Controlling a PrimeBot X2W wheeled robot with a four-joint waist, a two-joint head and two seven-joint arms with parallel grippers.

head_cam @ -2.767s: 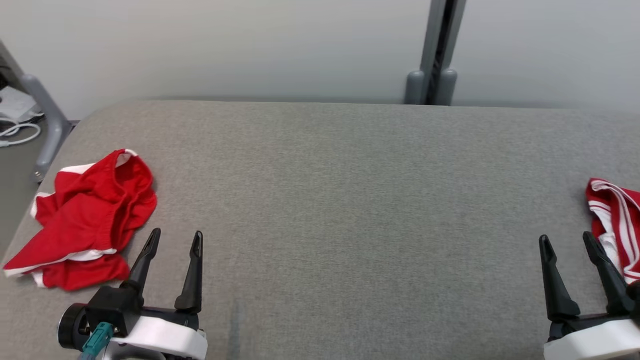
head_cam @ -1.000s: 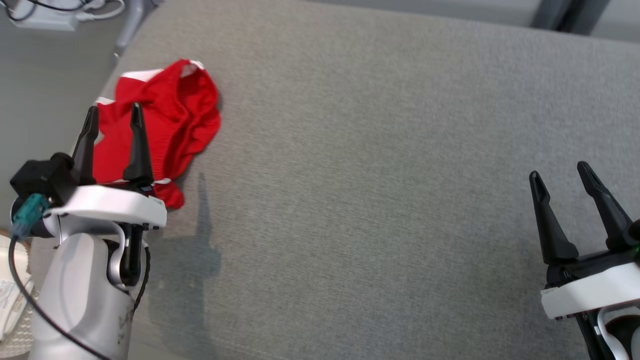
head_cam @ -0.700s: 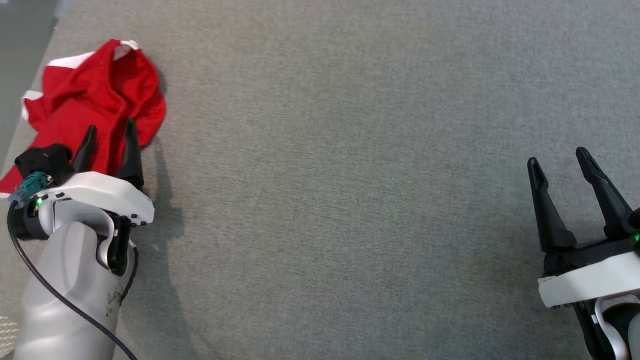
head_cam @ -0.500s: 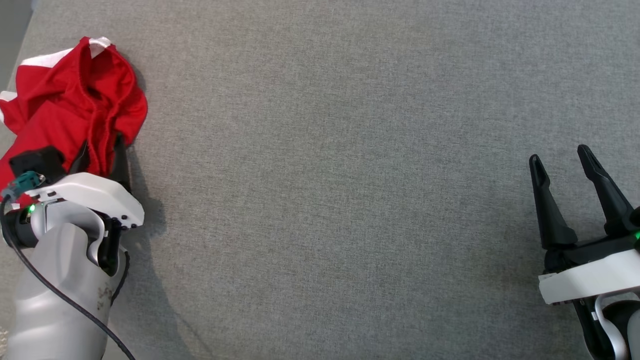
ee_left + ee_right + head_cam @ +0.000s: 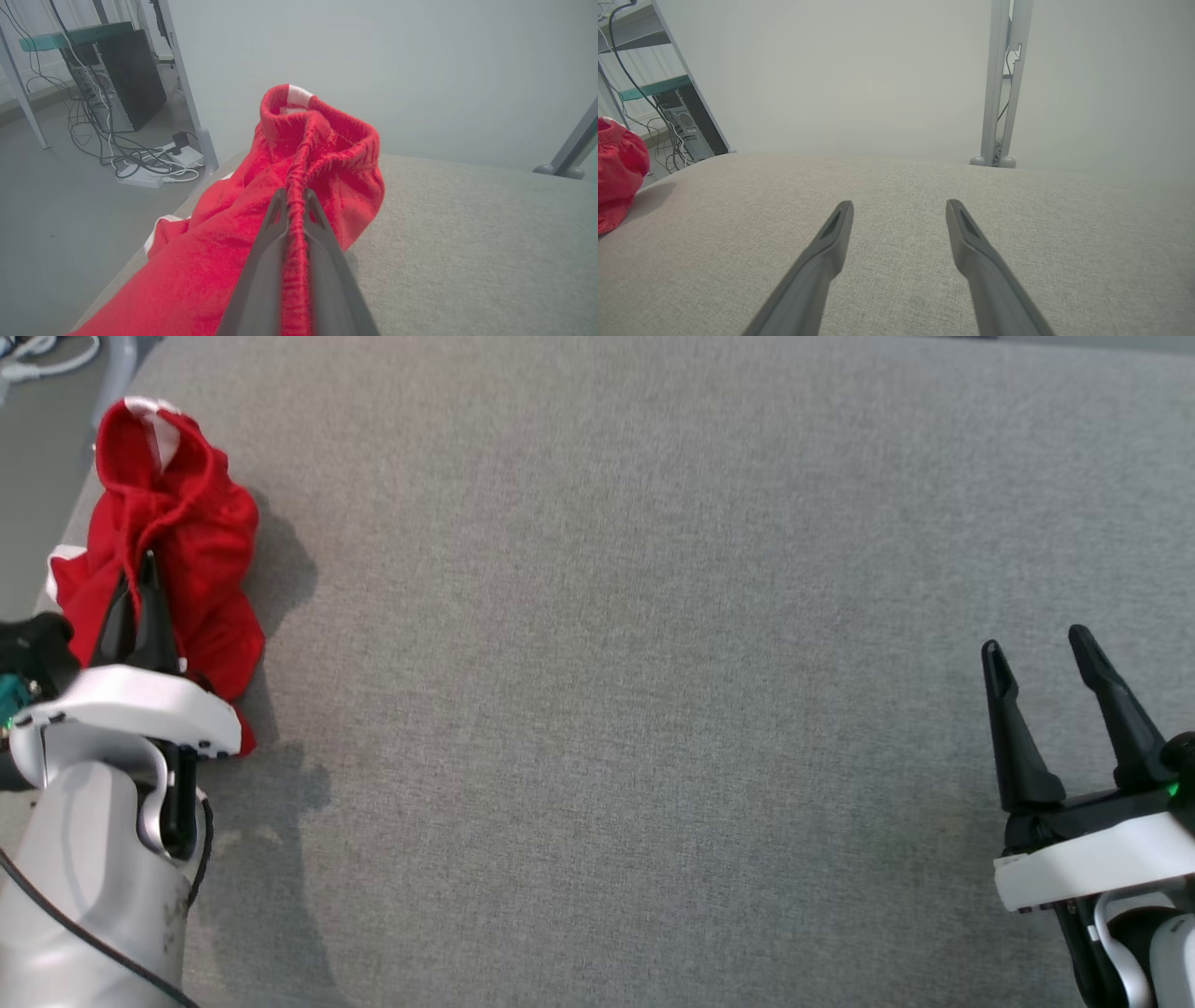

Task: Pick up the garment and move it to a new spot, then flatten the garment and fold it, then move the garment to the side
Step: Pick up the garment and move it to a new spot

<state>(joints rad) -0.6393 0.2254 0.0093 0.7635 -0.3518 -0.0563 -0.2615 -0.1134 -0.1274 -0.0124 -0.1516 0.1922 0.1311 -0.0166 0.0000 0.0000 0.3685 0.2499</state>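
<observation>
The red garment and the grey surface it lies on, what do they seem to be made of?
Red garment: soft matte knit cloth, likely jersey; it bunches in folds and has a gathered, ribbed band. Grey surface: matte woven upholstery fabric, judging by its fine speckled weave, possibly padded.

Grey fabric surface (image 5: 653, 663): plain weave, broad, far-left corner rounded. Pale wall (image 5: 854, 70) behind its far edge. Grey metal post (image 5: 997, 84) upright at far edge, right of middle; two rounded feet (image 5: 978, 161) at base. Slanted grey tubular leg (image 5: 187, 93) beside far-left corner. Grey floor (image 5: 56, 224) beyond left edge. On it, well apart from surface: black computer tower (image 5: 124, 79) under teal shelf (image 5: 74, 33) (tower's lighter face looks perforated), tangle of black and white cables (image 5: 93, 140), white power strip (image 5: 140, 179) near foot of leg.
</observation>
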